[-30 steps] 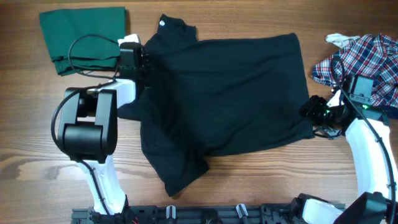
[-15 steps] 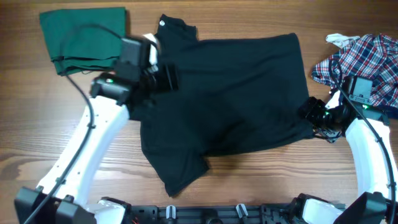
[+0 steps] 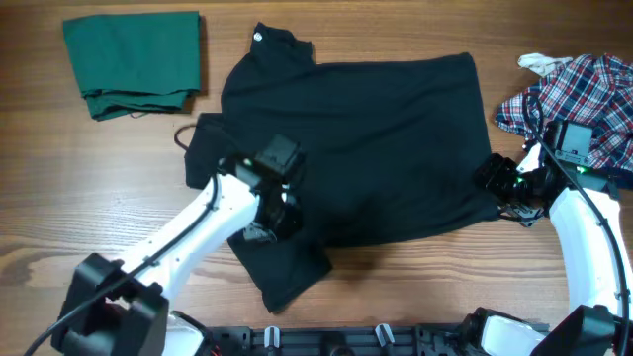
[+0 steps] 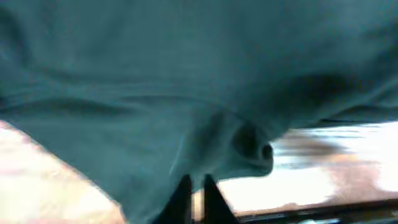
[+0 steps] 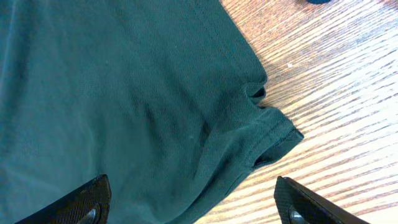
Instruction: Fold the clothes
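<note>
Fold starting: left gripper (image 3: 268, 221) is moving shut and empty above the polo shirt, toward the eight o'clock sleeve; right gripper (image 5: 194, 203) is hovering released at four o'clock, next likely pinching the hem.

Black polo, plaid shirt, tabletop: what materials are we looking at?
The black polo: soft knit, probably cotton; matte, fine textured surface, stitched hem, wrinkles easily.
The plaid shirt: thin woven cloth, likely cotton; sharp red-white-blue checks, crumpled in a heap.
The table: wood or wood-look laminate; brown grain lines, smooth with a slight sheen. Which one, the look leaves open.
</note>
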Controlling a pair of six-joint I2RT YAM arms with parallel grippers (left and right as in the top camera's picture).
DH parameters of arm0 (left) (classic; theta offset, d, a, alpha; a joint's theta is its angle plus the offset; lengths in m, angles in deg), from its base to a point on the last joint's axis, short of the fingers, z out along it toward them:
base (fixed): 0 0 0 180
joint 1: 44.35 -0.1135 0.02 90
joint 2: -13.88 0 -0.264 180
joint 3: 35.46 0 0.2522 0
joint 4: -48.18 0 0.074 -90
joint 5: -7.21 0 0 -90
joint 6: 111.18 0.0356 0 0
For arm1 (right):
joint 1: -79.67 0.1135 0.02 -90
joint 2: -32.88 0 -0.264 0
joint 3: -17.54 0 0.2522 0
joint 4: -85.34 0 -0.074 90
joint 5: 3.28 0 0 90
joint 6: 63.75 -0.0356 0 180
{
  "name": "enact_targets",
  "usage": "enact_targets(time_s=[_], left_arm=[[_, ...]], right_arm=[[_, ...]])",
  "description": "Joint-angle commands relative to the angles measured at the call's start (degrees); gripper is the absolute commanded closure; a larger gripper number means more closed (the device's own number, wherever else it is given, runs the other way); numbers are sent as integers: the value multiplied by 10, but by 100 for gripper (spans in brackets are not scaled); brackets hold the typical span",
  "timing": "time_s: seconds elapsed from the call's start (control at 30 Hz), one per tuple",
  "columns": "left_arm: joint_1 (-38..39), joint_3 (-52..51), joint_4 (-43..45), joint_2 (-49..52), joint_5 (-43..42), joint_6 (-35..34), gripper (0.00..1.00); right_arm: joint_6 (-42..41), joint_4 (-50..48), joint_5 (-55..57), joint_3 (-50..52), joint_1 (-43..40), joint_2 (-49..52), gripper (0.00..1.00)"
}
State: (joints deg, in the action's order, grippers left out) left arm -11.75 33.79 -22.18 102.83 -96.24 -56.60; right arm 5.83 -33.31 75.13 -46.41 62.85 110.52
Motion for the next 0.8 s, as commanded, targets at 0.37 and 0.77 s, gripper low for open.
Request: enact_targets(time_s=[0.37,0.77], left_arm=[[11,-85,88,89,-57,-23,96],[26,-85,-71,121,31,-24,96]], right_arm=[[9,-1,-24,-9,1,-10,15],[9,-17,-21,-9,1,-10,14]])
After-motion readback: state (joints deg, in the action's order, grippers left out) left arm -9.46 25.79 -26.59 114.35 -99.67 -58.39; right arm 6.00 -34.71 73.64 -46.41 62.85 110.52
